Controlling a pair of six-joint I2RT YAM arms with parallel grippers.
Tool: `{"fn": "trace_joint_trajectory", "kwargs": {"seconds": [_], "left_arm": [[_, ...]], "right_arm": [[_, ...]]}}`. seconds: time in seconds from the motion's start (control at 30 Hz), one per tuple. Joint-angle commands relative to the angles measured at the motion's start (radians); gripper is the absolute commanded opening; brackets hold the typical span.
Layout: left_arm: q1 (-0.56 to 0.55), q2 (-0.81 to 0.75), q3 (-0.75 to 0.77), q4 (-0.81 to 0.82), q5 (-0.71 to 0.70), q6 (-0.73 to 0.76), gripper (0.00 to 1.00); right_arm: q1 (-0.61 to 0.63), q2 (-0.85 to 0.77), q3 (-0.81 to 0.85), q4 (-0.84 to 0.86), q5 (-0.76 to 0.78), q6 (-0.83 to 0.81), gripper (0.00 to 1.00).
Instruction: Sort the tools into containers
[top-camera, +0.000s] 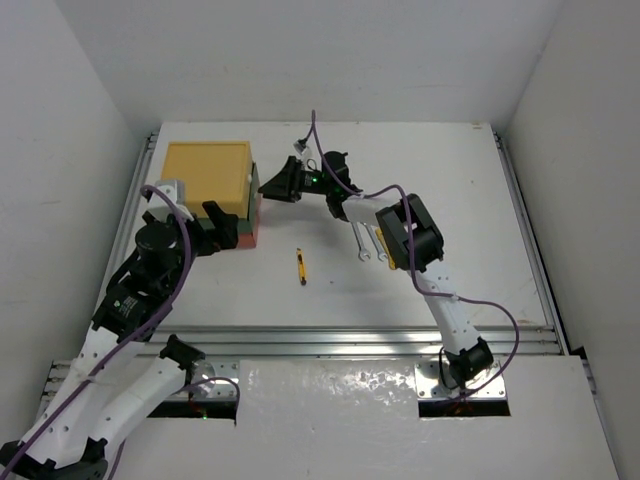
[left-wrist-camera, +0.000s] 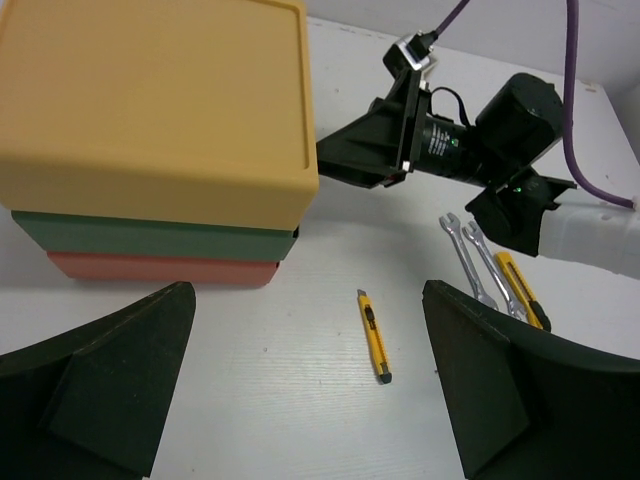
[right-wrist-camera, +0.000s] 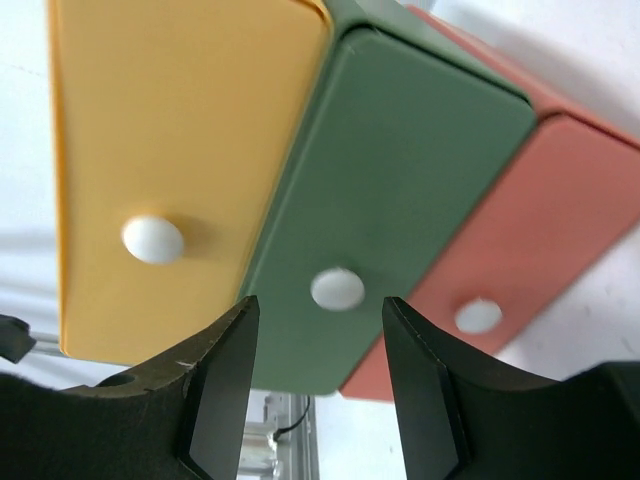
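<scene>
The three stacked drawer boxes, yellow (top-camera: 205, 172) on top, dark green (left-wrist-camera: 150, 238) in the middle and red-orange (left-wrist-camera: 160, 268) at the bottom, stand at the far left. My right gripper (top-camera: 276, 184) is open at the drawer fronts. In the right wrist view its fingers (right-wrist-camera: 320, 335) stand either side of the green drawer's white knob (right-wrist-camera: 337, 289), apart from it. My left gripper (top-camera: 226, 226) is open and empty beside the stack. A slim yellow utility knife (top-camera: 301, 266) lies mid-table. Two silver wrenches (top-camera: 365, 243) and a yellow-and-black tool (top-camera: 384, 247) lie under the right arm. No black-handled screwdrivers are in view.
The yellow drawer's knob (right-wrist-camera: 153, 240) and the red drawer's knob (right-wrist-camera: 478, 316) flank the green one. All three drawers look closed. The right arm (top-camera: 410, 232) reaches across above the wrenches. Metal rails (top-camera: 350, 340) run along the near table edge. White walls enclose the table.
</scene>
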Motion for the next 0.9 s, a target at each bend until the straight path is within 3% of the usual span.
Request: {"fn": "trace_joint_trajectory", "kwargs": {"seconds": [0.0,0.47,0.7,0.87], "left_arm": [[0.013,-0.001,-0.002,0.049,0.025,0.005,0.95],[0.054,0.021,-0.008,0.063,0.082,0.021,0.96],[0.071,0.027,-0.014,0.072,0.114,0.025,0.96],[0.073,0.041,-0.014,0.072,0.129,0.028,0.96]], "right_arm": [[0.008,0.032,0.071,0.005,-0.008,-0.003,0.53],[0.031,0.106,0.226,-0.101,-0.028,-0.043,0.50],[0.033,0.084,0.153,0.027,-0.028,0.020,0.50],[0.036,0.106,0.197,0.036,-0.039,0.045,0.49]]}}
